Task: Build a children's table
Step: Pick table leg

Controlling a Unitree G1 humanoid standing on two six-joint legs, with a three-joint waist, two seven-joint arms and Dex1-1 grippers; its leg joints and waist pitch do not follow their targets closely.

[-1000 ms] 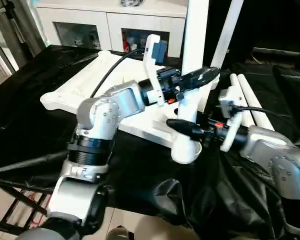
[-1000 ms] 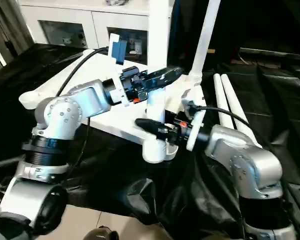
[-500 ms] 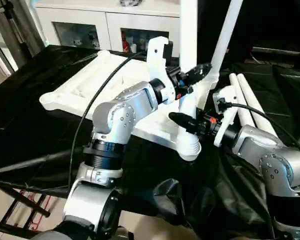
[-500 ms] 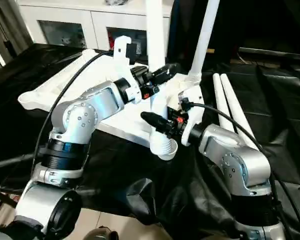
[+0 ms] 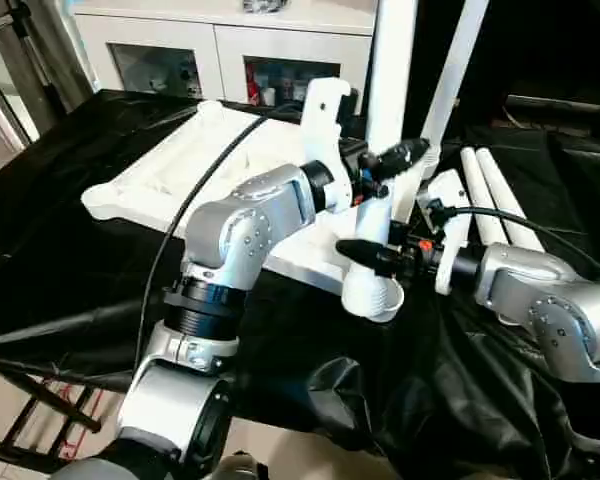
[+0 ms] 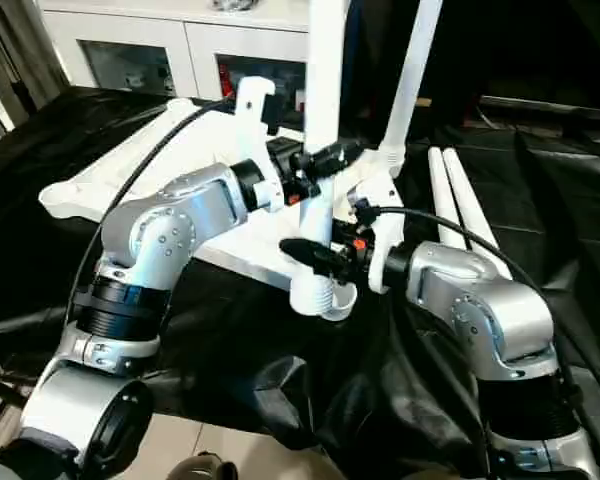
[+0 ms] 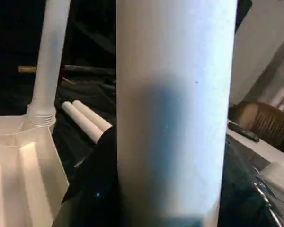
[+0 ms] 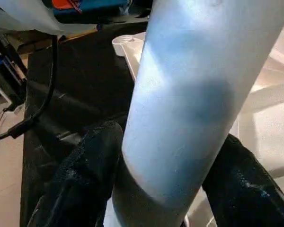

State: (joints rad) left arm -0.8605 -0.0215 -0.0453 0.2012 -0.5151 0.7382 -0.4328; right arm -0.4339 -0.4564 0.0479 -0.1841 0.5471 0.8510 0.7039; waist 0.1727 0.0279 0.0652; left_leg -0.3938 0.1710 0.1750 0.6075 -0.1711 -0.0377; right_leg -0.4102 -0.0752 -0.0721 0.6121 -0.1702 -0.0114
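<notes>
Upturned white tabletop (image 5: 195, 165), two legs (image 5: 390, 70) upright, two (image 5: 495, 195) lying beside.

No legible text, label, brand, number or sign on anything here.

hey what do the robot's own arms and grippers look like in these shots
Both arms are silver-grey metal with rounded joint housings and black ribbed rings at the joints. Each wrist carries a white plastic bracket, with small orange-red marks near it. A black cable loops over the left arm and another runs along the right arm. The left gripper and right gripper each have two black fingers as jaws.
</notes>
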